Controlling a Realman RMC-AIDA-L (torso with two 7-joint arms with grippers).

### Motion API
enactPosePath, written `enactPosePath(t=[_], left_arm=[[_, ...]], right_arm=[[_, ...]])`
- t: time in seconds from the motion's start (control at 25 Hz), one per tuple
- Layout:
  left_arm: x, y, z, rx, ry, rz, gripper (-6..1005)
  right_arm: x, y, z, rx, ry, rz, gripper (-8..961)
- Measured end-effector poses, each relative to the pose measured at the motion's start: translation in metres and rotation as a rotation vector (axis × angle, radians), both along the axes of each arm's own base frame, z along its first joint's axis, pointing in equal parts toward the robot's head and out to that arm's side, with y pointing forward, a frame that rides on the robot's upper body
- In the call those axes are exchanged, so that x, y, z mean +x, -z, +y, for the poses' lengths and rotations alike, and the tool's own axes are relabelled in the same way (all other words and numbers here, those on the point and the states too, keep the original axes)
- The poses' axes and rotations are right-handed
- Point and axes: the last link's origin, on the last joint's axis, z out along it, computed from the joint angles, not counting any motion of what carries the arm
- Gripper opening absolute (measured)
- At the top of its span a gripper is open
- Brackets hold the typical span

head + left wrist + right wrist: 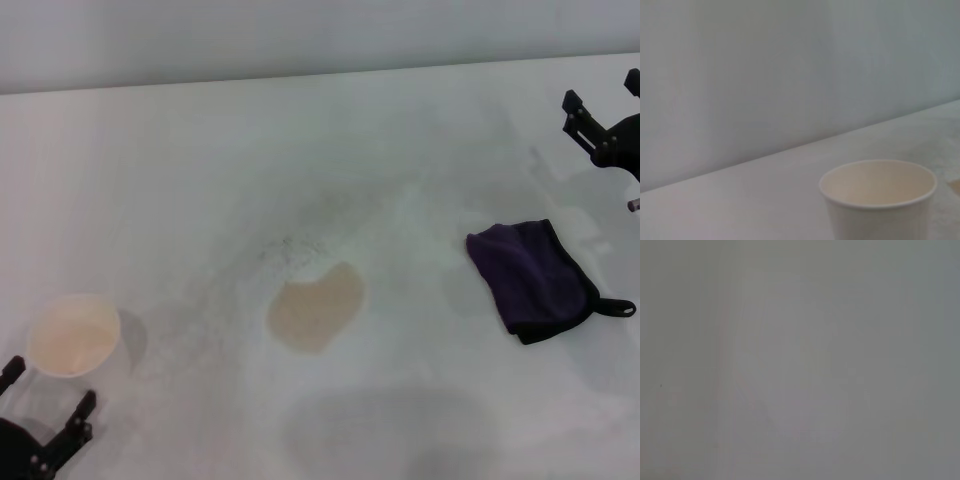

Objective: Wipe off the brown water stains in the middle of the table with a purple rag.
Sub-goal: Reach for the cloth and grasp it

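Observation:
The brown water stain [315, 307] is a pale tan, heart-shaped blotch in the middle of the white table [300, 150]. The purple rag [533, 277] lies flat to the right of the stain, its black loop pointing right. My right gripper [601, 92] is open and empty at the far right edge, above and behind the rag. My left gripper [48, 388] is open and empty at the near left corner, just in front of a paper cup. The right wrist view shows only a blank grey surface.
A white paper cup [73, 335] stands upright at the near left, left of the stain; it also shows in the left wrist view [879, 200]. A pale wall runs along the table's far edge.

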Motion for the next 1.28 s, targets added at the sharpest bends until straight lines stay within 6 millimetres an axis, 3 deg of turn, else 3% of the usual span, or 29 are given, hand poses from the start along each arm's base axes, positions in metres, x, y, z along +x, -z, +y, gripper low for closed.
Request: enactPosePath(t=[0.2,0.48,0.84,1.08,1.28], left_arm=[[-0.005,-0.006,-0.002,0.052,-0.042,0.000,887],[-0.022,-0.024,-0.007,0.231,-0.197,-0.044,887],[-0.023,-0.051,0.001,0.408,-0.209,-0.081,887],[-0.016,-0.056,0.005,0.442,-0.161,-0.101,887],[-0.011,-0.062,0.012,0.480,-0.129,-0.118,887]], right_arm=[[-0.001,0.002,-0.003,-0.015,-0.009,0.035,840],[-0.003,-0.011,0.000,-0.106,-0.027,0.237,840],[-0.018,-0.041,0.026,-0.409,0.021,0.424,840],[-0.038,-0.063,0.042,-0.619,0.152,0.387,839],[-0.067,-0.071,0.049,-0.728,0.356,0.160,835]])
